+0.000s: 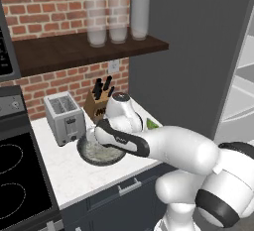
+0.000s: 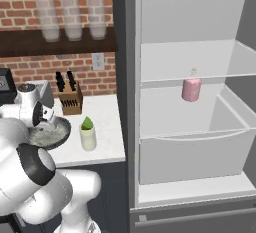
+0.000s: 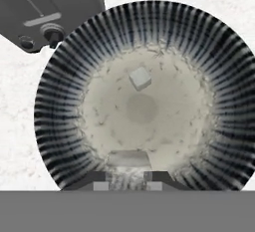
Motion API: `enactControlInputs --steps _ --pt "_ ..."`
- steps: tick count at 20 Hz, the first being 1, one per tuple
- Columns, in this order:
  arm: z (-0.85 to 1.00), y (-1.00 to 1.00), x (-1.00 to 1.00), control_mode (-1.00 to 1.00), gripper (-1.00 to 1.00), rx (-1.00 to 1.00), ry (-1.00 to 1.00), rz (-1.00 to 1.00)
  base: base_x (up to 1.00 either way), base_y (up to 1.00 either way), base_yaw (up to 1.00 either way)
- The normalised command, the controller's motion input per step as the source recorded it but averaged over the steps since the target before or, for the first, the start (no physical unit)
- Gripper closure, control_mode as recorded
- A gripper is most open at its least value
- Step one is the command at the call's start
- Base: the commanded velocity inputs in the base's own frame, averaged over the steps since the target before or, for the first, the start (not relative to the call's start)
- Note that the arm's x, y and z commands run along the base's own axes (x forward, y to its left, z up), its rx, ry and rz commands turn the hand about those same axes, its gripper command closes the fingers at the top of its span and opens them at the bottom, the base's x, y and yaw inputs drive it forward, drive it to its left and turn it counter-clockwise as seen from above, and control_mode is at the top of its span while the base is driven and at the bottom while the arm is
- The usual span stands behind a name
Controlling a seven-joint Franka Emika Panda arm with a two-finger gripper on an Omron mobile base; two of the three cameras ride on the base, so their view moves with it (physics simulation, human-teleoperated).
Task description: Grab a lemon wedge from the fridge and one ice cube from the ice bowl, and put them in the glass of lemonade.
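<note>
The bowl sits mid-frame in the hand view, 1 loose ice cube lying above centre on its speckled floor. The gripper hangs at the bowl's lower rim, clenched on a second pale cube. The toaster crowds the upper left. In the right base view the glass, with the green wedge at its rim, stands just right of the bowl; the fridge is open, a pink bottle on its shelf. The left base view shows the arm covering the glass and 3 tall glasses on the shelf above.
</note>
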Motion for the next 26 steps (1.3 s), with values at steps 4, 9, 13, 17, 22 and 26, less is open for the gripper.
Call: enactControlInputs --steps 4,9,13,17,22,26 --pt "0.25 -0.15 0.00 -1.00 1.00 0.10 0.00 0.00 0.00 0.00 0.00" --pt "0.14 -0.19 0.00 -1.00 1.00 0.07 0.00 0.00 0.00 0.00 0.00" --pt "0.12 -0.22 0.00 -1.00 1.00 0.08 0.00 0.00 0.00 0.00 0.00" --pt "0.13 -0.11 0.00 -1.00 1.00 0.06 0.00 0.00 0.00 0.00 0.00" --pt "0.04 -0.01 -0.02 -1.00 1.00 0.07 -0.01 0.00 0.00 0.00 0.00" --pt "0.30 -0.05 -0.03 -1.00 1.00 -0.02 -0.06 0.00 0.00 0.00 0.00"
